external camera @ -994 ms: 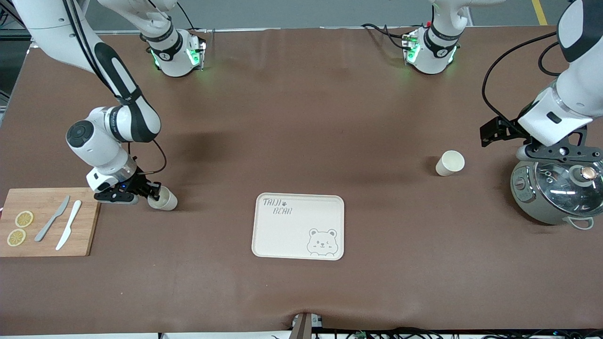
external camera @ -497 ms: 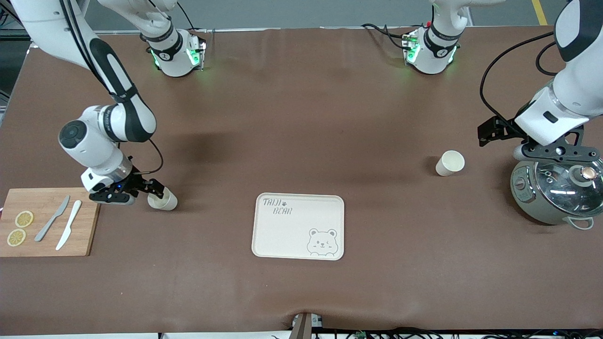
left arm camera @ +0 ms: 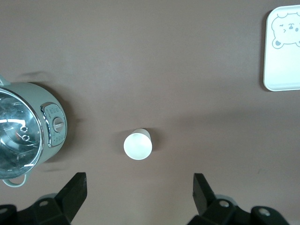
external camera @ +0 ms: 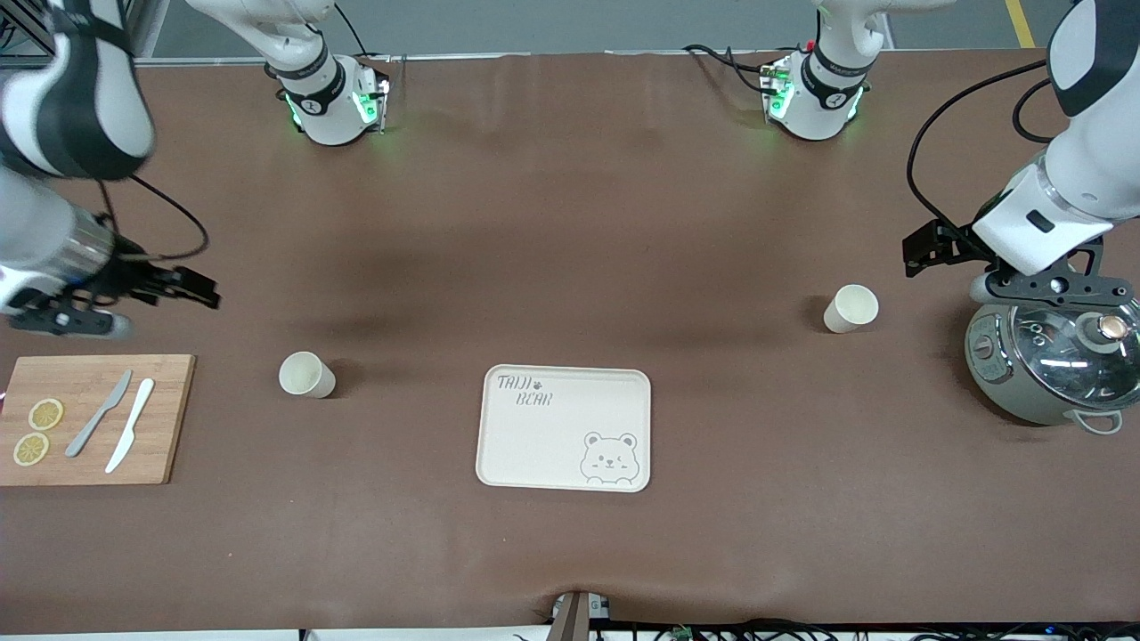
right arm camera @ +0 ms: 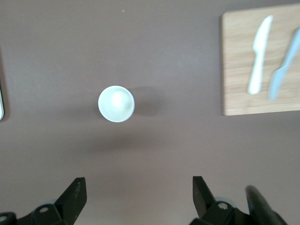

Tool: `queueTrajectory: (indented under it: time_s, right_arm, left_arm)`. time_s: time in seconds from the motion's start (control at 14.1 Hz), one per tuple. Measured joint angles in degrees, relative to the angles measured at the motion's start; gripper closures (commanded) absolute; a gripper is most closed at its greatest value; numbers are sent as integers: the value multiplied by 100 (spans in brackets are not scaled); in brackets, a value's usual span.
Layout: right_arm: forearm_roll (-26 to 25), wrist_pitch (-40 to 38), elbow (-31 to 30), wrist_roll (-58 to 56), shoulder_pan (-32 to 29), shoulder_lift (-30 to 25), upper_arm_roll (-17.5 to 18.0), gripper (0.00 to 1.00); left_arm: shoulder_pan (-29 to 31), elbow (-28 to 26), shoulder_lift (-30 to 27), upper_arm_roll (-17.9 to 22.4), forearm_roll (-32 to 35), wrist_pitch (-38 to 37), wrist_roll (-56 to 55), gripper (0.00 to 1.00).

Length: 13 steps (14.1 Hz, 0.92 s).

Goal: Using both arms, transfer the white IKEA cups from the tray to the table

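- Standing upright on the brown table (external camera: 570, 223), both cups are already off the tray (external camera: 565, 427), which lies bare between them and nearer the front camera than either.
- One cup (external camera: 306, 375) sits toward the right arm's end of the table, between the tray and the wooden cutting board (external camera: 93, 419); it is well apart from both, probably so that neither crowds it.
- The other cup (external camera: 850, 309) sits toward the left arm's end, near the cooker (external camera: 1051, 365) with the glass lid but not touching it.
- Each cup lies on the side of the arm that serves it, which fits a two-arm split of the work.
- The right gripper (right arm camera: 138, 197) hangs in the air above the table, off toward the cutting board's end. Its jaws stand wide apart with nothing between them, and its wrist view looks straight down on the cup (right arm camera: 116, 103), clear of the fingers.
- The left gripper (left arm camera: 139, 194) hovers over the edge of the cooker, jaws likewise spread wide and holding nothing; its cup (left arm camera: 138, 146) stands free on the table below.
- On the board lie two knives (external camera: 116, 423) and two lemon slices (external camera: 37, 431), which play no part here.
- Judging by the bare tray, the moving is done and only pulling the arms away remains.
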Motion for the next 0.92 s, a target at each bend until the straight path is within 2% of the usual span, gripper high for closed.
queueTrajectory:
  time_s: [0.14,0.57,0.92]
  right_arm:
    - [-158,-101,139,-132,-30,-194,-1,0]
    - [-185,-590,166,-204,-96,-800,28,0]
    - [-185,-531,166,-204,-81,-784,81,0]
  left_arm:
    - [-2,2,0,-3,0,0,3,0]
    - [-9,5,0,-10,0,0,3,0]
    - [-9,5,0,-10,0,0,3,0]
